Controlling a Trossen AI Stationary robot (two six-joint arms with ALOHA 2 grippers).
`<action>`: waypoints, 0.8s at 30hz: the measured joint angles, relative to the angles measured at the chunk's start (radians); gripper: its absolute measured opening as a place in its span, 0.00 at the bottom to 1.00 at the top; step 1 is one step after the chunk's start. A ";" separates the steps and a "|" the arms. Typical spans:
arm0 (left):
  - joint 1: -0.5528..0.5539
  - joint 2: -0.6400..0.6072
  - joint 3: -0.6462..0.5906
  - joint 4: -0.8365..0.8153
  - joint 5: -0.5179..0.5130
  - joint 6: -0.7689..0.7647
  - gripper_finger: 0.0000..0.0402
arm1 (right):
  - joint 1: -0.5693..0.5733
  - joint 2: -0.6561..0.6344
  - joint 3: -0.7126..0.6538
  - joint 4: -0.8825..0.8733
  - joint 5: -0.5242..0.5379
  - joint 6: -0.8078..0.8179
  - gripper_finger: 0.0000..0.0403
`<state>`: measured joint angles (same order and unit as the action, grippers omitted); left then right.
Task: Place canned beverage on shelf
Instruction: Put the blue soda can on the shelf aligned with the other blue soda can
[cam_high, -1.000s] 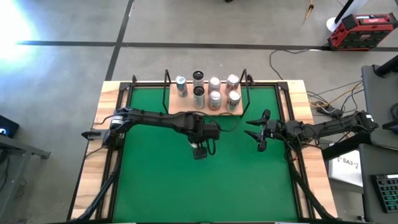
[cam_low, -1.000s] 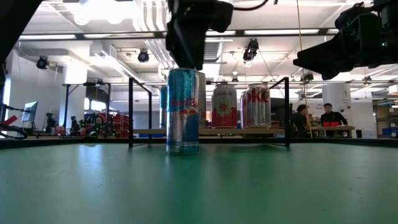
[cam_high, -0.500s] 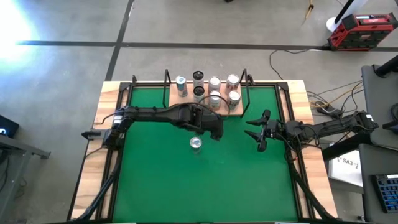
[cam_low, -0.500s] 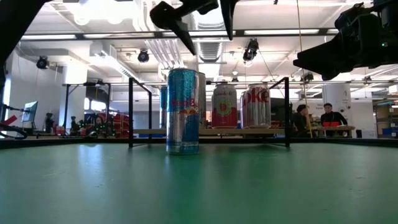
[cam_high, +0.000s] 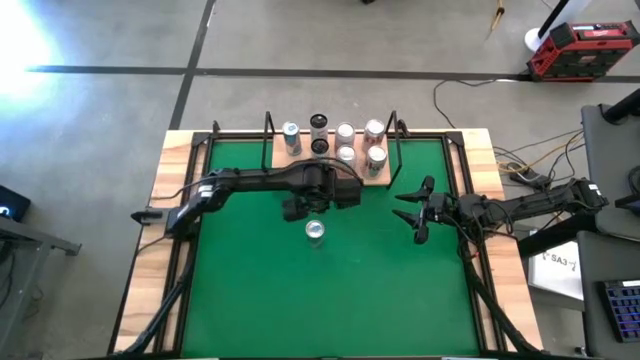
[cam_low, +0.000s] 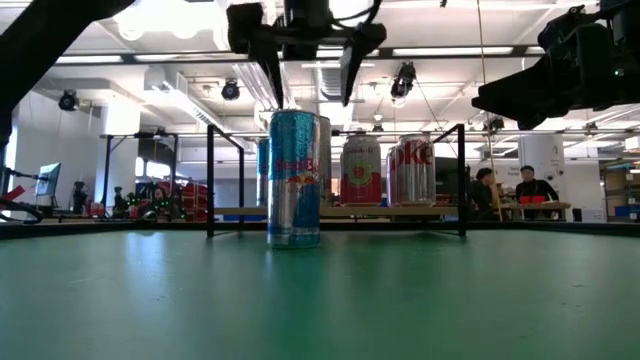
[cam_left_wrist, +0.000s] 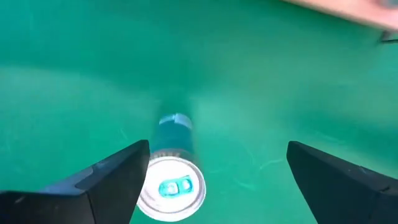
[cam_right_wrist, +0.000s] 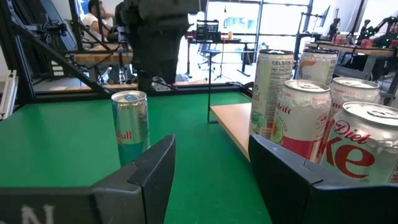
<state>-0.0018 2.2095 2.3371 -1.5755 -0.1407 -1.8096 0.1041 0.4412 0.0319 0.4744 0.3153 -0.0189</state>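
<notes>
Green mat (cam_high: 260, 290) inside a light-wood table border (cam_high: 160, 250); grey concrete floor all round, a red toolbox (cam_high: 583, 50) off the far right corner. The low view gives the room: an open hall with ceiling lights, and people seated at benches beyond the table's right edge.

My left gripper (cam_low: 305, 68) hangs with fingers spread wide, holding nothing, just above a slim blue can (cam_low: 295, 178) and a little toward the mat's far edge. That can stands upright near the middle of the mat, clear of the shelf (cam_high: 283, 172). The left wrist view looks down on its silver lid (cam_left_wrist: 171, 189) between my two fingers (cam_left_wrist: 112, 180), not touching either.

The shelf sits at the middle of the mat's far edge, carrying several upright cans (cam_high: 346, 140). The right wrist view reads their labels, which the high view cannot: a Diet Coke can (cam_right_wrist: 367, 155) nearest.

My right gripper (cam_high: 416, 215) waits near the mat's right edge, fingers about half open, holding nothing.
</notes>
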 joint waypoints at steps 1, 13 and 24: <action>0.002 0.006 0.000 0.000 0.019 -0.021 0.91 | 0.000 0.000 0.000 0.000 0.000 0.000 0.48; 0.007 0.027 -0.006 0.005 0.115 -0.190 0.90 | 0.000 0.000 0.000 0.000 0.000 0.000 0.48; 0.013 0.027 -0.036 0.005 0.120 -0.208 0.79 | 0.000 0.000 0.000 0.000 0.000 0.000 0.48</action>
<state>0.0116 2.2360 2.3016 -1.5707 -0.0208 -2.0178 0.1043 0.4410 0.0321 0.4740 0.3151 -0.0189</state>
